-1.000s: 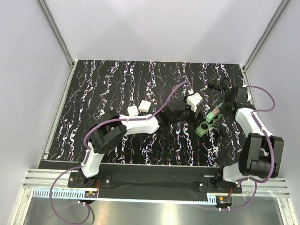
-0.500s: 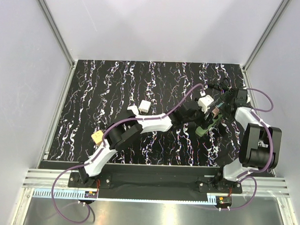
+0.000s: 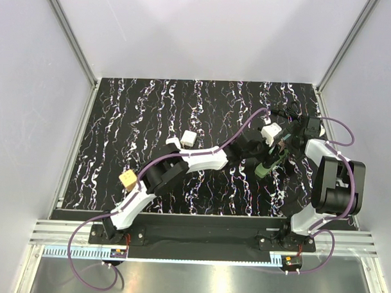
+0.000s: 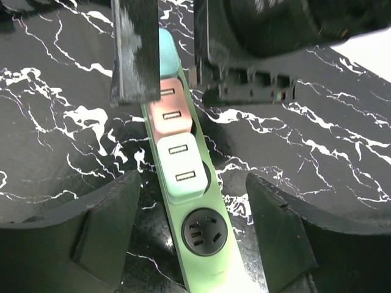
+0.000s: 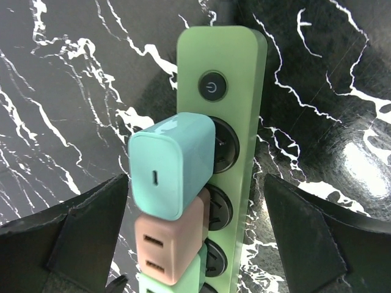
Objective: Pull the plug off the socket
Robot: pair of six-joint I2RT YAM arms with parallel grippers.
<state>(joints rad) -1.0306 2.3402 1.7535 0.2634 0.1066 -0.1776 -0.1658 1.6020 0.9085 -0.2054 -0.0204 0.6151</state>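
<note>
Three plugs stand pressed side by side in the socket (image 5: 244, 91): a teal plug (image 5: 171, 165) next to the round power button (image 5: 212, 86), then a pink plug (image 4: 168, 110), then a pale-green plug (image 4: 178, 168), with one outlet bare beyond them. The socket lies diagonally on the right part of the marbled black surface (image 3: 119, 118), between the two hands. The left hand (image 4: 192, 204) is open, its fingers (image 4: 104, 232) spread wide on either side of the strip at the bare outlet, touching nothing; its arm reaches far out across the surface from the left base, nearly straight. The right hand (image 5: 195, 210) is open too, straddling the strip at the teal plug's end; in the left wrist view one of its fingers (image 4: 135, 52) stands close against the teal plug, though contact cannot be told. The right arm is folded tight, forearm pointing inward. Well off to the left lie two white adapters (image 3: 180, 141) and a yellow block (image 3: 127, 179).
</note>
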